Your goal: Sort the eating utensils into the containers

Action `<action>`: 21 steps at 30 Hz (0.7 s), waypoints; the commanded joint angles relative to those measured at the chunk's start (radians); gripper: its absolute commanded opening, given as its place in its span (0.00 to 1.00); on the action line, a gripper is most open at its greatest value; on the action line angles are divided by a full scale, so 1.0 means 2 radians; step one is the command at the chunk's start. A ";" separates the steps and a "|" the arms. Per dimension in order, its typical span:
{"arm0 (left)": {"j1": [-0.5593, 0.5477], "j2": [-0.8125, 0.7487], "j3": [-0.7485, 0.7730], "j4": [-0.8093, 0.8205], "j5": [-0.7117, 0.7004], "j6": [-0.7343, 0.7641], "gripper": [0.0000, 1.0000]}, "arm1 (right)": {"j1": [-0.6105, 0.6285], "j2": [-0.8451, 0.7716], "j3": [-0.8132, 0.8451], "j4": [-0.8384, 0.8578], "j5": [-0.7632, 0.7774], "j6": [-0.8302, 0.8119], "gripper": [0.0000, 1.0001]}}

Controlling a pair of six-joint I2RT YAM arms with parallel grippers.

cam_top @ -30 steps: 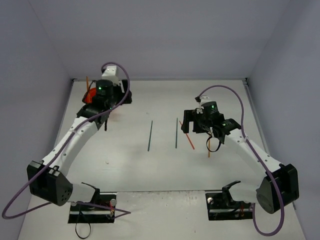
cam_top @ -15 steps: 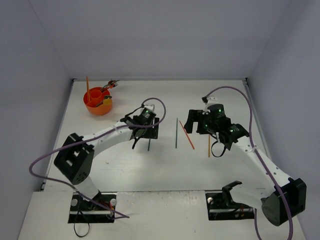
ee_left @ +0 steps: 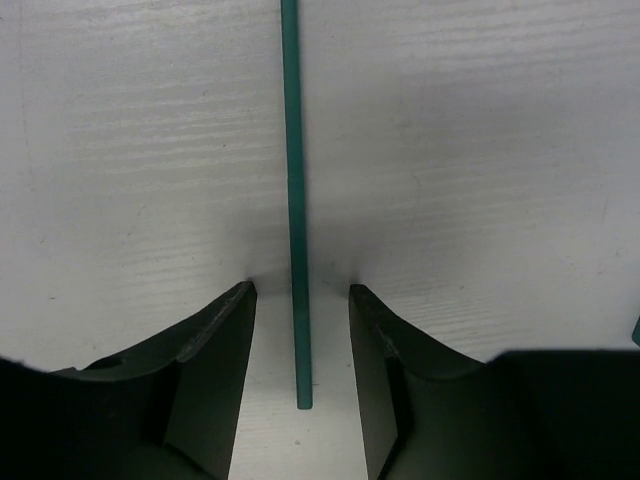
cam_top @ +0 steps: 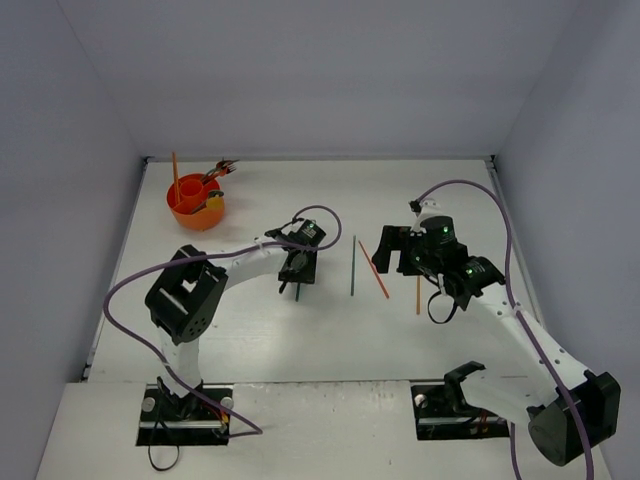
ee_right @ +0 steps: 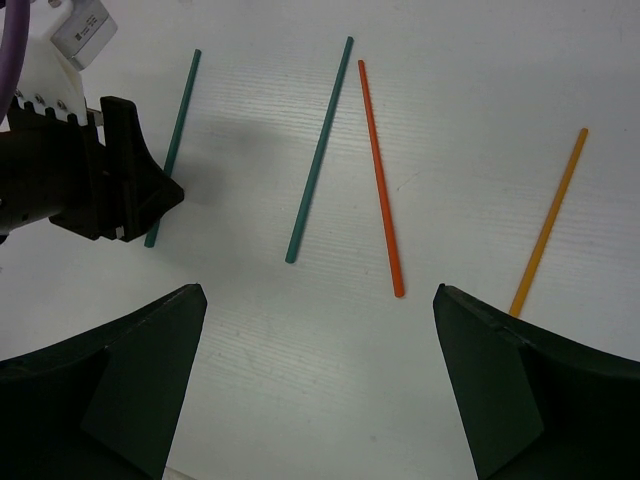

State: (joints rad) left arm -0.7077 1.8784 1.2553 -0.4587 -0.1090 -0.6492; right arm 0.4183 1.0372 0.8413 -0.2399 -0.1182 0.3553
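the flat white surface (cam_top: 250, 340) carries everything, and two white and black robot arms are bolted at its near edge. the left arm (cam_top: 235, 262) bends across toward the middle, while the right arm (cam_top: 510, 320) reaches in from the right side. at the far left corner sits the small round orange-red plastic cup (cam_top: 196, 212), with several slim utensil handles (cam_top: 218, 172) and one thin orange stick (cam_top: 175, 175) rising well above its rim; which compartment each stands in cannot be told. the left pincer (ee_left: 300, 295) is down at the surface, its two dark fingers (ee_left: 225, 340) part spread on either side of the near end of a slim teal chopstick (ee_left: 292, 200), with a narrow strip of white showing on each side, so the fingers are close to it but not pressing it. the right pincer (ee_right: 318, 295) hangs above the surface with its fingers spread wide and nothing between them. below it lie three more sticks, flat and apart from one another: a second slim teal chopstick (ee_right: 320, 150), just beside it a thin orange-red chopstick (ee_right: 379, 175) angled slightly away, and further right a thin yellow-orange chopstick (ee_right: 548, 220).
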 commanded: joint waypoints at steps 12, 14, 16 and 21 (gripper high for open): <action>-0.004 0.051 0.071 -0.054 -0.031 -0.008 0.27 | -0.004 -0.002 0.002 0.011 0.015 -0.011 0.96; -0.004 0.058 0.075 -0.055 -0.030 -0.007 0.26 | -0.004 -0.002 0.002 0.011 0.016 -0.013 0.96; -0.004 0.063 0.076 -0.055 -0.030 -0.006 0.19 | -0.004 0.000 0.002 0.011 0.016 -0.014 0.96; 0.000 0.071 0.076 -0.057 -0.028 -0.006 0.00 | -0.004 0.008 0.002 0.012 0.017 -0.018 0.96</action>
State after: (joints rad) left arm -0.7117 1.9881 1.4098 -0.5236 -0.1414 -0.6621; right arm 0.4175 1.0348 0.8410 -0.2443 -0.1081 0.3355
